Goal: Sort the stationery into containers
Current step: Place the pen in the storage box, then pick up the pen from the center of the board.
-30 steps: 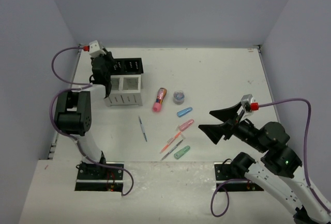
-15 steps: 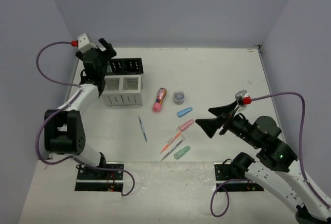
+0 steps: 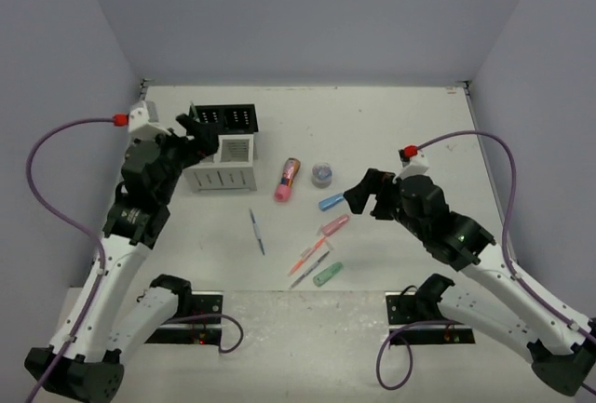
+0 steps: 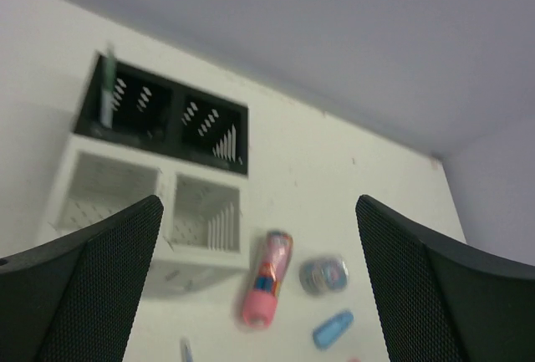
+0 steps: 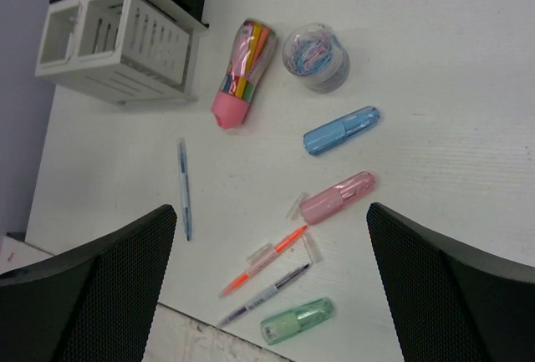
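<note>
The containers are a black slotted rack (image 3: 228,118) joined to a white slatted box (image 3: 223,167) at the far left. A thin green stick (image 4: 106,92) stands in the rack's left corner. On the table lie a pink patterned tube (image 3: 288,179), a round clear jar of coloured clips, blue (image 3: 332,202), pink (image 3: 334,226) and green (image 3: 327,275) capsules, an orange pen (image 3: 307,256), a grey pen (image 3: 309,271) and a blue pen (image 3: 256,231). My left gripper (image 3: 199,135) hangs open beside the organiser's left end. My right gripper (image 3: 366,193) hovers open right of the capsules, with nothing between its fingers.
Grey walls close in the table on three sides. The table's near edge (image 5: 192,328) runs just below the grey pen (image 5: 263,295) and green capsule (image 5: 297,321). The white box (image 5: 117,36) shows two compartments with nothing in them.
My left gripper has opened and drawn back from above the black rack toward the near left. My right gripper has swung left and tipped down over the loose stationery.
</note>
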